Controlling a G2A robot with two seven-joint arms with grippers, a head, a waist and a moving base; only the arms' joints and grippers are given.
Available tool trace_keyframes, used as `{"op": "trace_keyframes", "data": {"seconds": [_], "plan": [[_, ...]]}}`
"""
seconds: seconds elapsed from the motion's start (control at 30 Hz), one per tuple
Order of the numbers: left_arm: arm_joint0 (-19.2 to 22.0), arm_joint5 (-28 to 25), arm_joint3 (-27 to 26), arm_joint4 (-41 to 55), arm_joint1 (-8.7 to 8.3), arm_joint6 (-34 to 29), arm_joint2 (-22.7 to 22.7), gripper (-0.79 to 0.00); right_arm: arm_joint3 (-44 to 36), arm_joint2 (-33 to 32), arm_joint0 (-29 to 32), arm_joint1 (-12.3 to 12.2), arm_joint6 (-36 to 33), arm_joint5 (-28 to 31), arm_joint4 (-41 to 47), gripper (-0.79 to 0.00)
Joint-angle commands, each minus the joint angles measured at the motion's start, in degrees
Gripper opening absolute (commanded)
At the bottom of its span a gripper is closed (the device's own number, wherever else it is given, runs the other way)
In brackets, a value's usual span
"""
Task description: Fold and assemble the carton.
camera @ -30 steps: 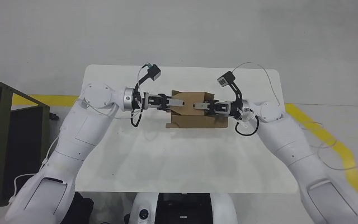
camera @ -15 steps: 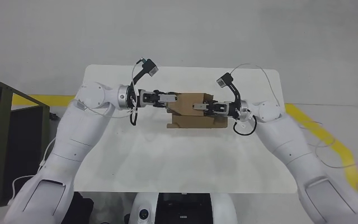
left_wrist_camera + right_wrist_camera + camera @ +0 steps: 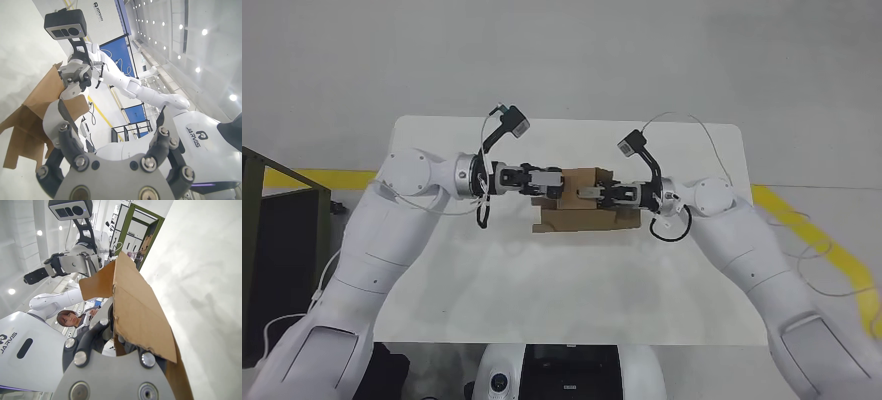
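Fingers (image 3: pixel 164 121) of left gripper (image 3: pixel 112 104): spread wide, one laid against a flap (image 3: pixel 75 107). Right gripper (image 3: pixel 590 189): clamped on wall of carton (image 3: pixel 582 214), above table (image 3: pixel 542 290). Flap-folding judged in hand; inward push called for.

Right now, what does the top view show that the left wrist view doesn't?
From above: the whole white table, with both arms meeting over it. From the left wrist: the left end effector open, one finger beside a flap. Both: the brown carton and the right end effector gripping its edge.
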State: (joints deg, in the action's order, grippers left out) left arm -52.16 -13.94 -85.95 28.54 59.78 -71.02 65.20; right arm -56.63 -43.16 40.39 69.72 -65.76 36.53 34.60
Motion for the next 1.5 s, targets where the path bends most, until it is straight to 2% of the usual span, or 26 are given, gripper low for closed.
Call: {"op": "trace_keyframes", "data": {"seconds": [0.0,0.37,0.63,0.87,1.07,1.47], "plan": [[0.3,0.1,0.3,-0.1,0.08,0.0,-0.4,0.000,-0.2,-0.2,0.1,0.1,0.3,-0.2,-0.3,-0.785],[1.0,-0.8,-0.1,-5.9,0.14,2.8,-1.2,0.000,-2.3,-1.9,1.2,0.1,0.4,-1.4,-1.1,-0.785],[1.1,-2.3,0.2,-4.7,0.09,3.8,-0.2,0.000,-2.6,-3.5,1.8,0.0,1.0,-1.7,-2.0,-0.785],[-1.5,-3.4,-0.8,-3.6,-0.60,3.8,2.9,0.000,-2.4,-6.3,3.0,-0.6,1.1,-1.0,-1.7,-0.785],[-3.6,-2.5,-1.7,-4.2,-0.86,4.5,3.3,0.000,-4.3,-8.3,4.5,-1.2,0.7,-1.1,-2.0,-0.785],[-2.2,-1.5,0.8,-7.2,-0.70,7.9,2.8,0.000,-8.6,-8.3,6.2,-1.2,-1.9,-2.9,-2.9,-0.785]]}}
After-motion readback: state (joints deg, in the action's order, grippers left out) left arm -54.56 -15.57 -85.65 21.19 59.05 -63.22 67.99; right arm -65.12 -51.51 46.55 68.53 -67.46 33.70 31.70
